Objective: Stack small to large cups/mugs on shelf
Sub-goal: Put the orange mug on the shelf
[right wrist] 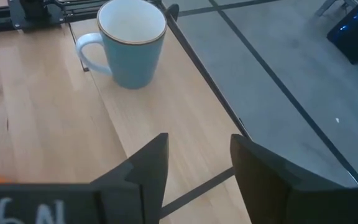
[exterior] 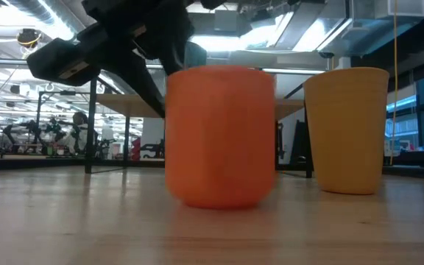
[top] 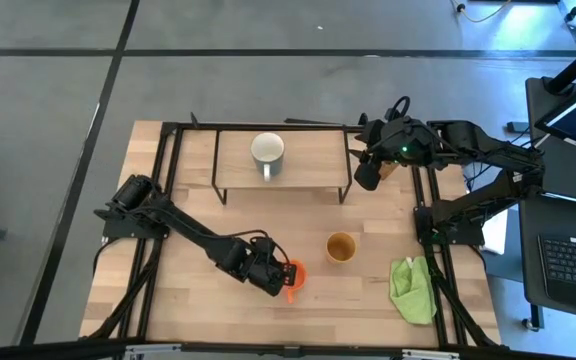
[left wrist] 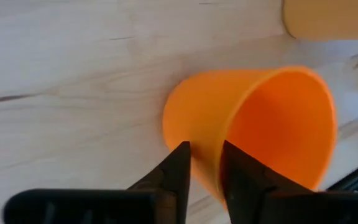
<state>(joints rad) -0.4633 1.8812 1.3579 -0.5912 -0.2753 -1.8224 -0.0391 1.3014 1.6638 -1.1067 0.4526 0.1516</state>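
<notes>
The small orange mug (top: 293, 276) stands on the table near the front, also in the low view (exterior: 219, 136) and the left wrist view (left wrist: 253, 130). My left gripper (top: 280, 278) is closing on it. The light blue mug (top: 267, 151) stands upright on the shelf (top: 313, 165) and shows in the right wrist view (right wrist: 132, 46). The tan cup (top: 341, 246) stands on the table to the right of the orange mug (exterior: 347, 129). My right gripper (right wrist: 197, 168) is open and empty above the shelf's right end (top: 367, 174). The tumbler does not show plainly. My left gripper is closing on the orange mug's rim wall (left wrist: 207, 165), one finger (left wrist: 178, 171) outside and one finger (left wrist: 244, 180) inside. The fingers come from the table's left side, slanting down. The mug stands upright with its base (exterior: 219, 200) on the table.
A green cloth (top: 413, 288) lies at the table's front right. The shelf's black wire legs (top: 348, 170) and the black frame rails (top: 163, 190) run along the table's sides. Bare wood lies between the shelf and the cups.
</notes>
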